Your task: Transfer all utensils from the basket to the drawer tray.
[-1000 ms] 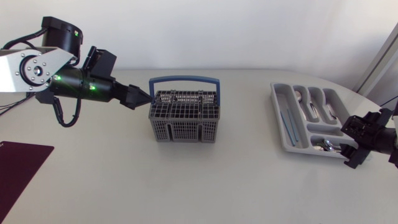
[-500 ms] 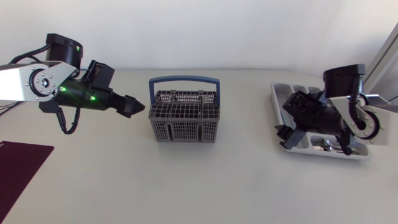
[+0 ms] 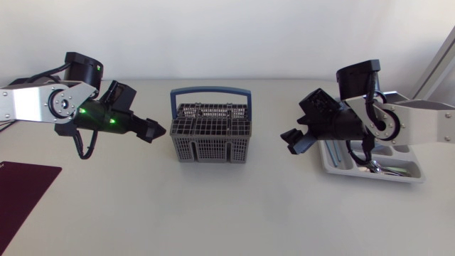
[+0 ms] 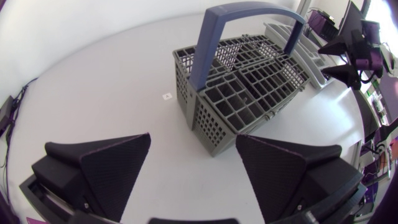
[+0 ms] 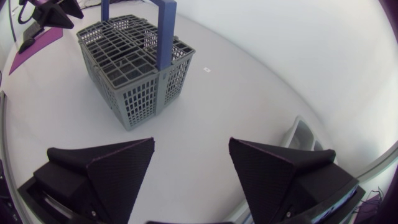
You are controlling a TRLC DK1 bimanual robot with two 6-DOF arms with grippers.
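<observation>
Head view: grey cutlery basket (image 3: 210, 135) with blue hoop handle, upright at mid-table; left gripper (image 3: 158, 131) just beside basket's left wall, not touching, tips pointed at it; right gripper (image 3: 290, 141) between basket and drawer tray (image 3: 409, 173), apart from both, tips turned toward basket. Tray at table's right end, largely covered by right arm; silver utensils (image 3: 371, 168) lying in the near compartment, their kind not clear. Dark maroon mat (image 3: 21, 192) at near left table edge, well apart from basket.

Left wrist view: both wedge fingers spread wide, nothing held, only bare tabletop between; basket ahead, one corner nearest.

Right wrist view: fingers likewise wide apart and gripping nothing; basket ahead and to one side, tray corner beside the other finger.
</observation>
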